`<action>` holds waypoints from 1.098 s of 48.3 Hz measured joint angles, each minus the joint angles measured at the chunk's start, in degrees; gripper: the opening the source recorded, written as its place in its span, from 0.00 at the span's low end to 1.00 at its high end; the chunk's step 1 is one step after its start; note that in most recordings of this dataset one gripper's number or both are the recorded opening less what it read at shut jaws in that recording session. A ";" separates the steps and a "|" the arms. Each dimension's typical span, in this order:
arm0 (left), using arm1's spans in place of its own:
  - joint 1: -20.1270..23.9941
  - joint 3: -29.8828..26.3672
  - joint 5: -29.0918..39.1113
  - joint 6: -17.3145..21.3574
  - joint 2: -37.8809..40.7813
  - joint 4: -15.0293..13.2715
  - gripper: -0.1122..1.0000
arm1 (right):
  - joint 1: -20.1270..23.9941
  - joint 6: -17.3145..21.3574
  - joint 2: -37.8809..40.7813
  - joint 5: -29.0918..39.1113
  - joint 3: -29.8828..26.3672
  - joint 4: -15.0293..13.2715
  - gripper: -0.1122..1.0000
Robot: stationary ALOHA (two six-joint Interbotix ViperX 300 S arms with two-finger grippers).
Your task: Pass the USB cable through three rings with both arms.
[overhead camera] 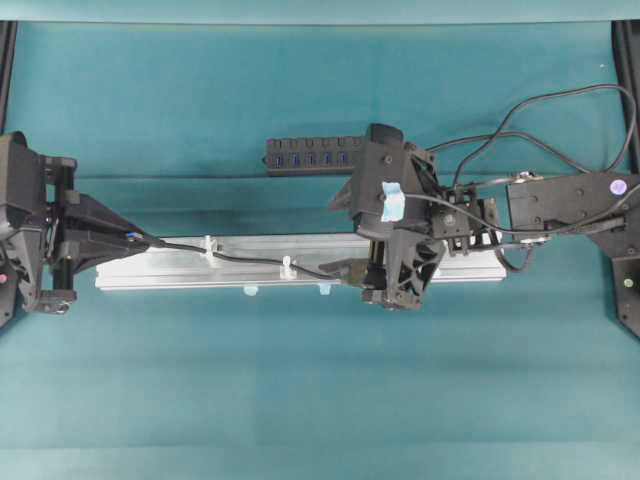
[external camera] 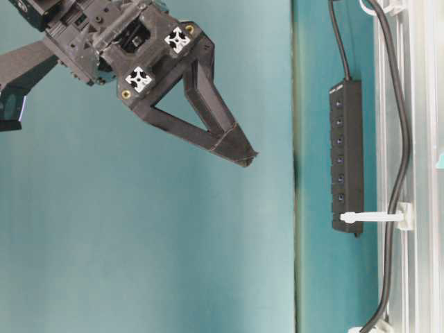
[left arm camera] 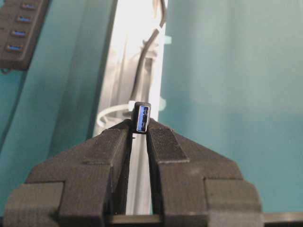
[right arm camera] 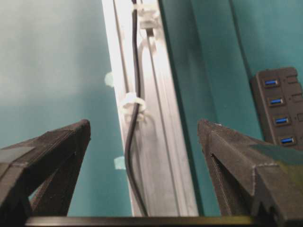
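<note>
Cable [overhead camera: 250, 259] lies along the rail [overhead camera: 150, 272], threaded through three rings [overhead camera: 288, 267]; left gripper [left arm camera: 141, 130] at the rail's left end is clenched on its plug [left arm camera: 141, 117]; right gripper [right arm camera: 144, 135] hangs spread wide above the rail's right half, grasping nothing; hub [overhead camera: 312, 155] lies behind.

A robotics lab bench: teal cloth [overhead camera: 300, 380], black frame posts [overhead camera: 8, 60], aluminium rail [overhead camera: 180, 272] fixture.

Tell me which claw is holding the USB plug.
The left claw, shut on the USB plug. The right claw stands wide open above the rail, holding nothing.
</note>
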 measured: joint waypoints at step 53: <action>0.09 0.00 0.00 0.00 -0.35 0.00 0.23 | 0.18 0.09 0.97 -2.29 0.53 0.09 0.60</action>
